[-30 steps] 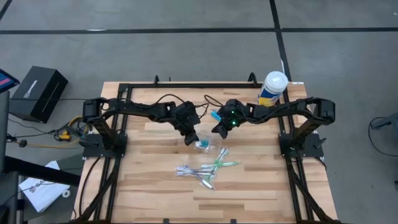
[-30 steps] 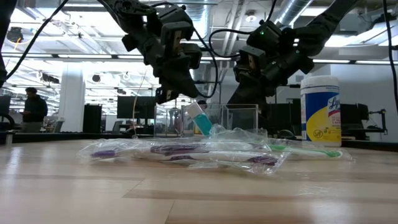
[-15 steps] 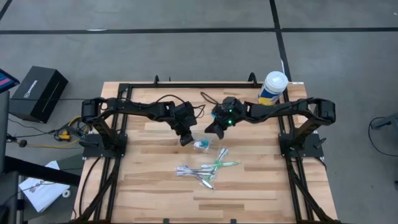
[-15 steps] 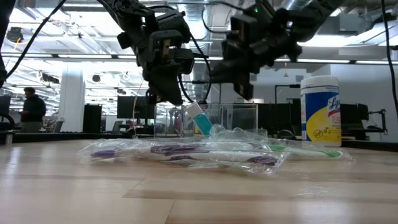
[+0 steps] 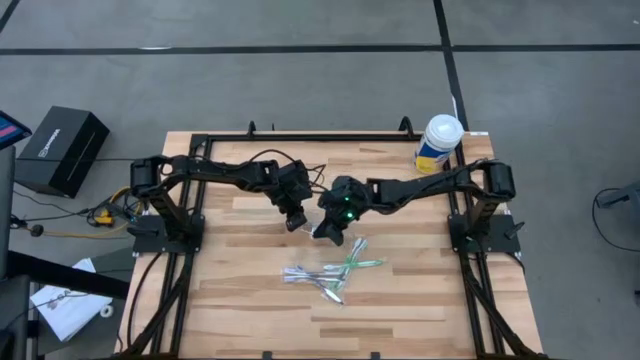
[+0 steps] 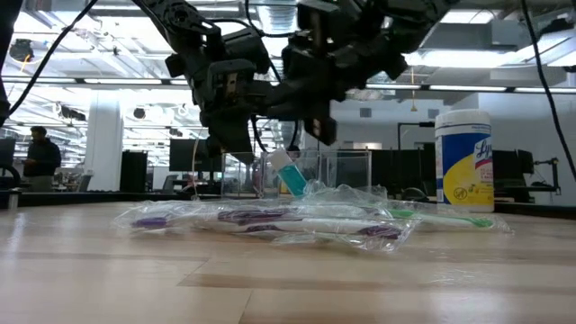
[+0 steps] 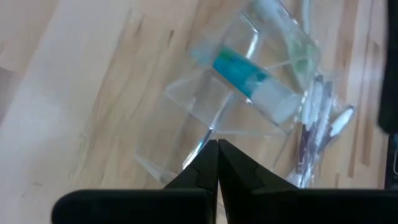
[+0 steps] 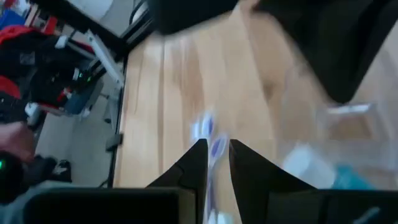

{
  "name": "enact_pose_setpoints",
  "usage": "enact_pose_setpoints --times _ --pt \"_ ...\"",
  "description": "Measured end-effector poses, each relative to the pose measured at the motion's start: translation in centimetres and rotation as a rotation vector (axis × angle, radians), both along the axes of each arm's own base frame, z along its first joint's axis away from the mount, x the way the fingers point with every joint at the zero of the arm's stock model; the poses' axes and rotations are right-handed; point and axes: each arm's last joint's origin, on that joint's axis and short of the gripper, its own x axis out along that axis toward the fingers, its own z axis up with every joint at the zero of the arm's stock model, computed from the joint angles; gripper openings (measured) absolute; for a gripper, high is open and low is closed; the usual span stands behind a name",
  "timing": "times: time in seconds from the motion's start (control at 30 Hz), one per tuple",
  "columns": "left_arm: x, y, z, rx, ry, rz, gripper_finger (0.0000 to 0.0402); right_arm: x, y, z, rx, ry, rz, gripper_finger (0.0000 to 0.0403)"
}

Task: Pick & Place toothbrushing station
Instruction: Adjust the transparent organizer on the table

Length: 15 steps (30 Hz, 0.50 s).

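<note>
Tabletop: left pincer [image 7: 217, 163] closed, empty

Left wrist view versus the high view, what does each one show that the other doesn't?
Only the left wrist view shows the clear plastic cup up close, upright on the wood, with a blue tube inside it, and the left pincer shut just short of its wall.

Only the high view shows the yellow-and-blue canister at the table's far right corner, the black box on the floor, and the right pincer hovering over where the cup stands.

Both show the toothbrushes lying beside the cup on the wooden table.
</note>
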Motion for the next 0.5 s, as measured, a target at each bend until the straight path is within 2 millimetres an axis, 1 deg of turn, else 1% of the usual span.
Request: enact_pose_setpoints --times 0.13,0.33,0.5 --pt "-0.2 -0.1 -0.2 -0.021 0.004 -0.014 0.0000 0.5 -0.5 1.1 -0.014 -0.026 -0.028 0.0059" --pt "-0.2 -0.1 -0.2 -0.016 0.002 -0.020 0.0000 0.1 -1.2 0.5 -0.015 0.043 -0.043 0.0059" --pt "-0.2 -0.1 -0.3 -0.013 -0.001 -0.020 0.0000 0.0 -1.2 0.4 -0.022 0.059 -0.040 0.0059"
